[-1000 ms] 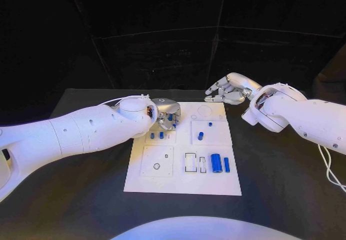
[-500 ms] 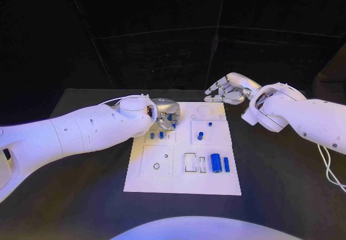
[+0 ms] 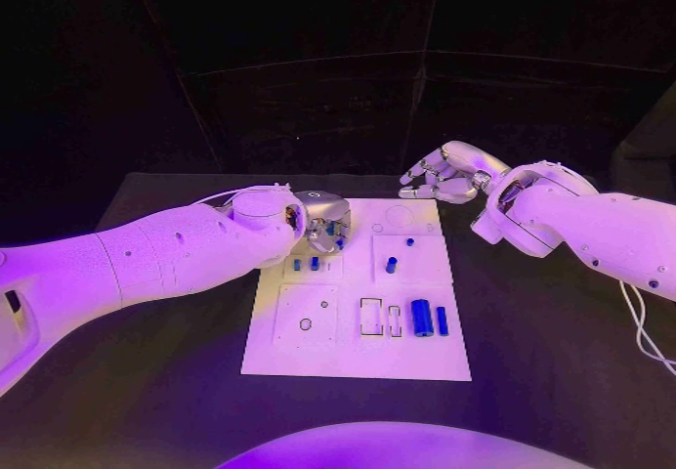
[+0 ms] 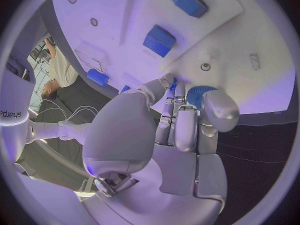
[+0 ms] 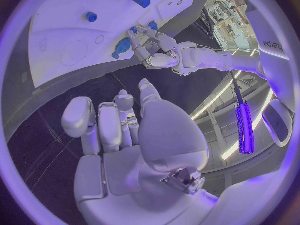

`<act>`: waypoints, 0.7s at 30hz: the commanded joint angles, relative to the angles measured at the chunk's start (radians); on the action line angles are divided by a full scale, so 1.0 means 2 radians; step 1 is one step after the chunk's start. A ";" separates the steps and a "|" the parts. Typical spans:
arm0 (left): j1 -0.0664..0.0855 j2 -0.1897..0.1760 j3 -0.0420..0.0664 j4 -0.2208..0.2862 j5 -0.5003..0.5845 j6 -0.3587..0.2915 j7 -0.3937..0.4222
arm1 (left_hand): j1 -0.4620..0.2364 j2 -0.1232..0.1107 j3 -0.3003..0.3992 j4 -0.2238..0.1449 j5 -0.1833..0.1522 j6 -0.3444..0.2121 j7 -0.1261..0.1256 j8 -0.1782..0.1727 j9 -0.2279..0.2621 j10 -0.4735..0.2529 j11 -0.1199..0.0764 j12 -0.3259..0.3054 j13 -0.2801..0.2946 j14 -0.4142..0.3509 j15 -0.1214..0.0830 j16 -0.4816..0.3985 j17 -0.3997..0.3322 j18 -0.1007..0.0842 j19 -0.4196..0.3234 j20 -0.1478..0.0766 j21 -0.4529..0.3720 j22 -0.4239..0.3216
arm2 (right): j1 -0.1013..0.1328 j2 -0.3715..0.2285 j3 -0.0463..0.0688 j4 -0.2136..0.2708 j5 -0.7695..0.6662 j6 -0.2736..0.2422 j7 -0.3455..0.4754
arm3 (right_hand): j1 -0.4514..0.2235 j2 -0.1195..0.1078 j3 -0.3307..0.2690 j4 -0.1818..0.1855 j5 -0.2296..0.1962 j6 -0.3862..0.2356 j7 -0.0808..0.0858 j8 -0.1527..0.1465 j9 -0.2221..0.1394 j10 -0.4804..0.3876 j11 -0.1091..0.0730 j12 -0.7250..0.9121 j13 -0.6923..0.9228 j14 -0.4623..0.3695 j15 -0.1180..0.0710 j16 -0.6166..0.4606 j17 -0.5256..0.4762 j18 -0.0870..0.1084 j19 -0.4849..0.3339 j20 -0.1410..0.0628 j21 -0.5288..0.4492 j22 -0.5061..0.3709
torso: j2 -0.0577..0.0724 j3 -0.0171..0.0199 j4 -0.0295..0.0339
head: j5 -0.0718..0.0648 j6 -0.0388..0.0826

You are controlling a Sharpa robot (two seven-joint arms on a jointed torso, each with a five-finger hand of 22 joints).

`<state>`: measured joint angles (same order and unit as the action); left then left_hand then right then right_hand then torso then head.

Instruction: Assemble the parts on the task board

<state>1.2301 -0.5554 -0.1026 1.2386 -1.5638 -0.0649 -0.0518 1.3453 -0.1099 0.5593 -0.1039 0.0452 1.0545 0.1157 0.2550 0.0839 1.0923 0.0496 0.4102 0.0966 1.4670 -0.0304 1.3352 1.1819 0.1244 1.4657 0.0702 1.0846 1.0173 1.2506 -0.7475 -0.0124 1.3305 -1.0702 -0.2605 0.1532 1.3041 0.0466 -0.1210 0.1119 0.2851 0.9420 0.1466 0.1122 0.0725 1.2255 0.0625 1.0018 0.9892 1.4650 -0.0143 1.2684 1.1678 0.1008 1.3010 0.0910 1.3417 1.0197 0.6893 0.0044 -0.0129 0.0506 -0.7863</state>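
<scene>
Blue plastic, a small part (image 4: 199,94), sits pinched in the fingertips of my left robot hand (image 3: 324,221), right over the far left corner of the flat white rectangular task board (image 3: 353,362). I judge it is held low and close so it can go down into a seat there. A round ribbed blue part lies on the board just beside the fingers. Further toward me, two small blue pegs (image 3: 305,263) stand side by side in the left panel, two blue pegs, one short and one taller, stand in the next panel, and a fat blue cylinder (image 3: 421,318) lies beside a thinner blue cylinder (image 3: 441,320) in the near row, next to open rectangular slots. Those look staged for later steps.

My right robot hand (image 3: 443,179) hovers off the board's far right corner above the black table (image 3: 549,332), fingers loosely curled, gripping nothing; I read that as parked clear of the work.

Lettering: "sharpa" on the arm casing in the left wrist view, partly readable. Nothing legible on the board.
</scene>
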 commanded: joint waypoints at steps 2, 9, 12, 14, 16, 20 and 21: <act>-0.001 -0.002 -0.001 0.002 -0.004 -0.024 0.013 | -0.001 0.007 0.006 -0.003 0.002 0.010 0.001 0.001 0.002 0.014 -0.002 -0.004 -0.001 0.018 -0.004 0.003 0.000 -0.008 -0.001 -0.005 0.004 0.003 | 0.001 0.000 0.000 0.001 0.002 -0.001 0.004 | 0.001 0.003 -0.002 -0.001 0.003 -0.002 0.001 0.003 0.000 -0.003 -0.002 -0.001 0.000 0.013 -0.002 -0.001 0.000 0.003 -0.004 -0.001 -0.003 0.000 | 0.000 -0.0001 0.0006 | 0.000 0.001; -0.002 -0.010 -0.001 0.011 -0.003 -0.048 0.021 | -0.007 0.004 0.008 -0.006 0.003 0.012 0.002 -0.005 0.001 0.018 0.000 -0.016 -0.003 0.017 -0.003 0.003 -0.002 -0.009 -0.002 -0.005 0.006 0.006 | 0.001 0.000 0.000 0.001 0.002 -0.001 0.005 | 0.001 0.003 -0.002 -0.001 0.003 -0.002 0.001 0.003 0.000 -0.003 -0.002 -0.001 0.000 0.013 -0.002 -0.001 0.000 0.003 -0.004 -0.001 -0.003 0.000 | 0.000 -0.0002 0.0009 | 0.000 0.002; -0.002 -0.017 0.000 0.020 -0.003 -0.056 0.022 | -0.008 0.003 0.008 -0.007 0.003 0.012 0.003 -0.007 0.001 0.019 0.000 -0.020 -0.004 0.017 -0.002 0.003 -0.003 -0.009 -0.003 -0.005 0.007 0.007 | 0.001 0.000 0.000 0.001 0.002 -0.001 0.005 | 0.001 0.003 -0.002 -0.001 0.003 -0.002 0.001 0.003 0.000 -0.003 -0.002 -0.001 0.000 0.013 -0.002 -0.001 0.000 0.003 -0.004 -0.001 -0.003 0.000 | -0.001 -0.0001 0.0008 | 0.000 0.003; -0.002 -0.023 0.002 0.027 -0.003 -0.060 0.022 | -0.009 0.003 0.009 -0.008 0.003 0.011 0.003 -0.009 0.001 0.019 0.000 -0.022 -0.005 0.017 -0.002 0.003 -0.003 -0.009 -0.003 -0.005 0.007 0.007 | 0.001 -0.001 0.000 0.001 0.002 -0.001 0.005 | 0.001 0.003 -0.002 -0.001 0.003 -0.002 0.001 0.003 0.000 -0.003 -0.002 -0.001 0.000 0.013 -0.002 -0.001 0.000 0.003 -0.004 -0.001 -0.003 0.000 | 0.000 -0.0001 0.0009 | 0.001 0.003; -0.002 -0.031 0.004 0.035 -0.003 -0.063 0.021 | -0.009 0.002 0.009 -0.008 0.003 0.011 0.003 -0.009 0.001 0.020 0.000 -0.023 -0.005 0.017 -0.002 0.004 -0.003 -0.009 -0.003 -0.005 0.008 0.008 | 0.001 -0.001 0.000 0.001 0.002 -0.001 0.005 | 0.001 0.003 -0.002 -0.001 0.003 -0.002 0.001 0.003 0.000 -0.003 -0.002 -0.001 0.000 0.013 -0.002 -0.001 0.000 0.003 -0.004 -0.001 -0.003 0.000 | 0.000 -0.0002 0.0008 | 0.001 0.003; -0.001 -0.046 0.009 0.052 -0.002 -0.065 0.020 | -0.010 0.002 0.009 -0.009 0.002 0.011 0.003 -0.010 0.001 0.020 0.001 -0.025 -0.005 0.017 -0.002 0.003 -0.004 -0.009 -0.003 -0.004 0.008 0.008 | 0.001 -0.001 0.000 0.001 0.002 -0.001 0.005 | 0.001 0.003 -0.002 -0.001 0.003 -0.002 0.001 0.003 0.000 -0.003 -0.002 -0.001 0.000 0.013 -0.002 -0.001 0.000 0.003 -0.004 -0.001 -0.003 0.000 | 0.000 0.0001 0.0014 | 0.002 0.004; -0.001 -0.048 0.009 0.054 -0.002 -0.065 0.020 | -0.010 0.001 0.009 -0.009 0.002 0.012 0.003 -0.011 0.001 0.021 0.001 -0.026 -0.005 0.017 -0.002 0.003 -0.004 -0.009 -0.003 -0.004 0.008 0.008 | 0.001 -0.002 0.000 0.001 0.002 -0.001 0.005 | 0.001 0.003 -0.002 -0.001 0.003 -0.002 0.001 0.003 0.000 -0.003 -0.002 -0.001 0.000 0.013 -0.002 -0.001 0.000 0.003 -0.004 -0.001 -0.003 0.000 | 0.000 0.0001 0.0015 | 0.002 0.004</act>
<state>1.2255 -0.6476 -0.0844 1.3391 -1.5645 -0.1655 -0.0222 1.3348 -0.1074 0.5741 -0.1191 0.0463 1.0741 0.1178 0.2401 0.0867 1.1293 0.0516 0.3638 0.0871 1.4670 -0.0303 1.3389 1.1744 0.1245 1.4620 0.0666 1.0967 1.0333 1.2506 -0.7498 -0.0124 1.3305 -1.0701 -0.2605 0.1539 1.3041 0.0465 -0.1211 0.1119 0.2851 0.9420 0.1466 0.1122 0.0725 1.2255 0.0625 1.0018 0.9893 1.4650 -0.0143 1.2684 1.1678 0.1008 1.3010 0.0910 1.3417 1.0198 0.6886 0.0041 -0.0112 0.0540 -0.7797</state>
